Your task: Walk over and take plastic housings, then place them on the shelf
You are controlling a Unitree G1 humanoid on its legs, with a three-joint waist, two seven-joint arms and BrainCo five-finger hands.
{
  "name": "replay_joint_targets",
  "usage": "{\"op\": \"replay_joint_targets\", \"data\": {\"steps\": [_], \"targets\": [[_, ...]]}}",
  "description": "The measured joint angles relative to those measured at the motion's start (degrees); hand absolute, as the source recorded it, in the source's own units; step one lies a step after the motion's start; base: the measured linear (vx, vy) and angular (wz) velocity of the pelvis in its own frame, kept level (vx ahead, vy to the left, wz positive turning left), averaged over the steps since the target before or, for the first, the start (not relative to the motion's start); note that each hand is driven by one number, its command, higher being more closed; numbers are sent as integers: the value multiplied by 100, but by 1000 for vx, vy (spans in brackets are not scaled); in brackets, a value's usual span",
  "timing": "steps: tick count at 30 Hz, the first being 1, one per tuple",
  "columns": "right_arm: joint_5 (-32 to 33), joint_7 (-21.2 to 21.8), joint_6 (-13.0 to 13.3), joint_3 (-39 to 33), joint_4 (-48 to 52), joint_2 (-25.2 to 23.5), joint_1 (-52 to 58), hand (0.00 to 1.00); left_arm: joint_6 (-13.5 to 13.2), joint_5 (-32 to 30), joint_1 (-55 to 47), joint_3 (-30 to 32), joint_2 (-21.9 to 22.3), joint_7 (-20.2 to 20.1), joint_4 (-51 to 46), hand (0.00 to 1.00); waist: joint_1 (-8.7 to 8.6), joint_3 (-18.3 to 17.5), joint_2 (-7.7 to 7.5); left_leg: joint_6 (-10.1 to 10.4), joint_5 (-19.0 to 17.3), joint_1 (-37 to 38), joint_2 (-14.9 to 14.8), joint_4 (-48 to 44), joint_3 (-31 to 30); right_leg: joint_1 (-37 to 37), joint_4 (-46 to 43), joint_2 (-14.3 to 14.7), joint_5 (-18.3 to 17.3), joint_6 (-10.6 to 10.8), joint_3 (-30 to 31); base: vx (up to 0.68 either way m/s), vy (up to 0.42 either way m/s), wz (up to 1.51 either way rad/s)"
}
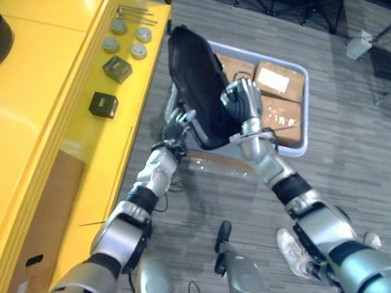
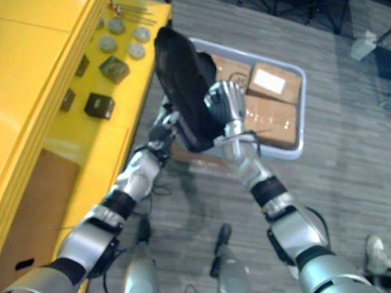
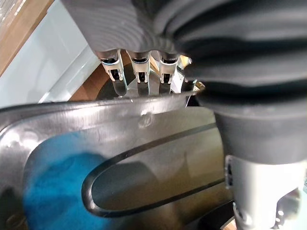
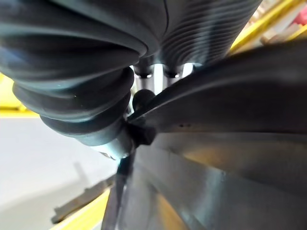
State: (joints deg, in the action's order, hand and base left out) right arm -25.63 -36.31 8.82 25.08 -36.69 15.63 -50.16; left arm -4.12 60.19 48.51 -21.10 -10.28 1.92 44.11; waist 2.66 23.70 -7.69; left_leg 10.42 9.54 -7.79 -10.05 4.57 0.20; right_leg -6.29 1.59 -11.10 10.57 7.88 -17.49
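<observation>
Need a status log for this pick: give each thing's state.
Housing: held up, tilted, in right hand.
Left hand: open at housing rim.
Right hand: shut on housing edge.
Bin: on floor, holding boxes.
Shelf: bearing small parts.

This looks like a workshop or a small factory room. On the left side stands a long yellow shelf [image 1: 46,94], like a work bench. Small parts lie on it near the top: round grey discs [image 1: 119,26], dark little boxes [image 1: 103,104] and thin metal rods [image 1: 136,12]. In the upper middle, a grey bin [image 1: 305,110] sits on the grey plank floor [image 1: 350,167] with brown cardboard boxes [image 1: 280,81] inside. Black stand legs [image 1: 274,2] show along the top edge.
</observation>
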Motion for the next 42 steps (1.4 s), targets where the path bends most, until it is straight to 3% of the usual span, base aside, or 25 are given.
{"op": "replay_joint_targets", "data": {"steps": [6,11,12,19,26,38,42], "targets": [[2,-12,150,54,-8,-41,-1,100,604,-302,-1,-182,-1,-110,4,0,24,1,-2,0,0,-6,0,0,-15,6,0,0,-7,-2,-20,0,0,0],[13,-120,163,204,-4,-101,-43,100,818,-438,-13,-549,10,-115,147,0,35,1,-2,0,0,-12,-1,0,-25,7,1,0,-8,-3,-35,0,0,0],[18,-121,162,280,-3,-132,-73,100,836,-440,-22,-663,22,-116,206,100,31,1,-2,0,0,-12,-2,0,-25,7,1,0,-8,-3,-36,0,0,0],[93,-45,162,535,63,-368,-242,100,700,-410,-187,-833,212,-12,217,100,37,1,-2,0,0,-3,-2,-1,-48,31,1,1,-10,-5,-63,0,0,0],[461,142,167,591,425,-511,-39,100,-11,74,-414,-818,216,190,217,100,17,1,-1,-1,-1,18,-2,-1,-52,54,0,0,-31,0,-72,0,0,0],[462,133,247,508,889,-564,624,100,-639,73,-834,-817,436,430,217,100,-29,33,41,-16,-37,88,0,-1,40,55,-7,-10,-70,21,18,0,0,-3],[462,123,361,460,964,-549,662,100,-845,-9,-834,-808,440,442,217,100,-25,255,53,-11,-58,184,-1,-1,82,77,-94,-22,-124,9,59,-6,-1,-4]]}}
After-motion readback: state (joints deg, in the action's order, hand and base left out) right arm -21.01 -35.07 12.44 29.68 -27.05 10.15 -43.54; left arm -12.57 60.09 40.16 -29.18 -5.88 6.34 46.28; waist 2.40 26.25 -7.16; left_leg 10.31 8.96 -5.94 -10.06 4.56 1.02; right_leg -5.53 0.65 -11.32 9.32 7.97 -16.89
